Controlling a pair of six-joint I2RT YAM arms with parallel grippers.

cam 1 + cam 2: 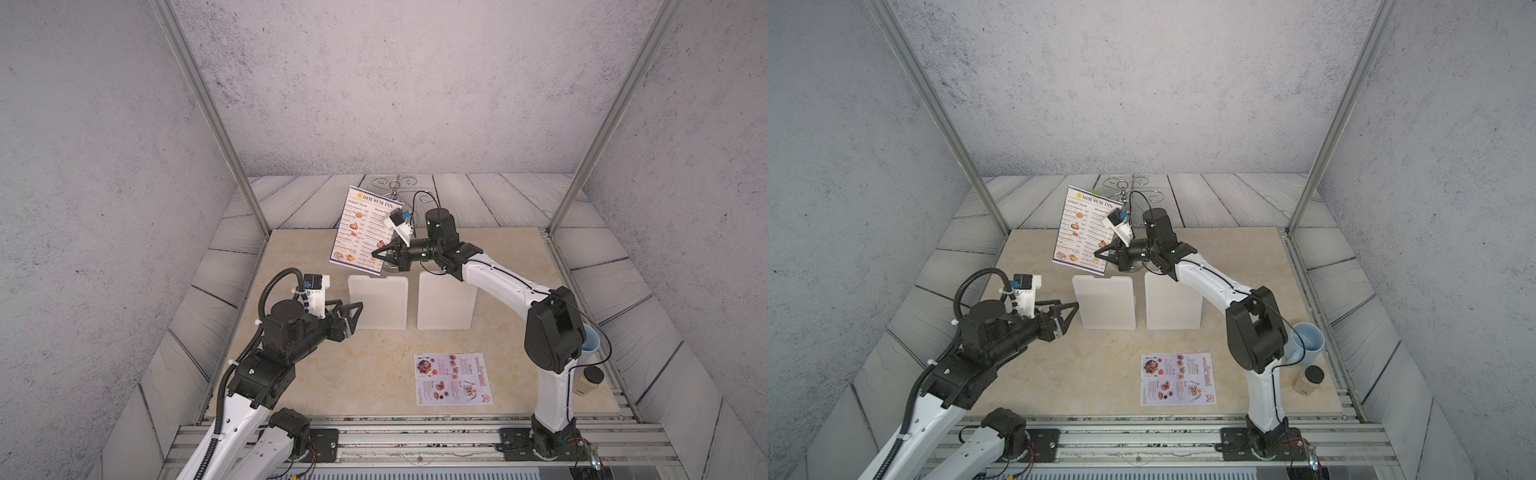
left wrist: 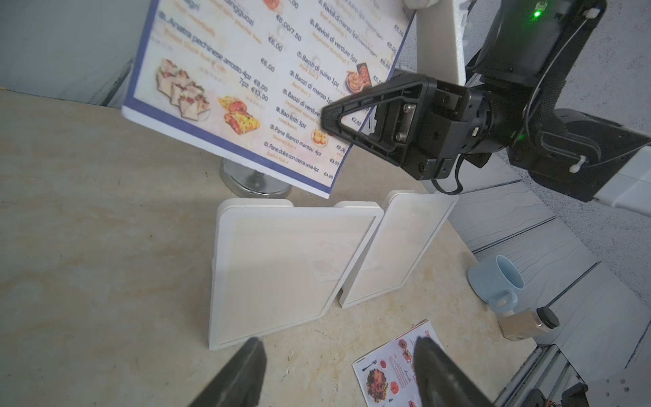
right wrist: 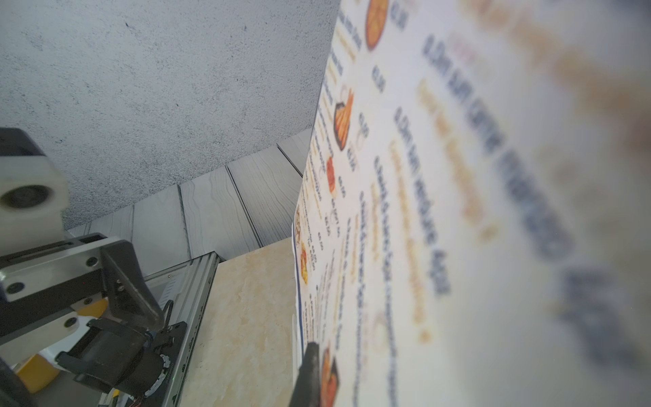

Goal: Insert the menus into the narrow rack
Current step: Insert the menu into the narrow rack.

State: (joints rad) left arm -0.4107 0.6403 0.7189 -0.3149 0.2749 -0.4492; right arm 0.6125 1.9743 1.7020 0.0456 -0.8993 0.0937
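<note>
The DIM SUM INN menu (image 1: 357,232) is white with a dark blue border; the SPECIAL MENU sheet (image 1: 452,379) is pale lilac, red-titled. Racks (image 1: 378,303) are white, tabletop (image 1: 324,374) marbled beige, mug (image 1: 1308,341) light blue.

The black-and-white left arm (image 1: 286,328) reaches forward, low and bent, its black left claw (image 1: 353,318) standing open and empty. The right arm (image 1: 498,278) stretches far inward, wrist level, the right claw (image 1: 376,254) pinched tight on the white, dark-bordered menu sheet (image 1: 361,224).

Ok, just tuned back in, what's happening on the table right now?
The right claw is shut on the DIM SUM INN menu, holding it upright just above a white rack, not yet inserted. The left claw hovers open and empty beside it. The SPECIAL MENU lies flat on the table.
</note>
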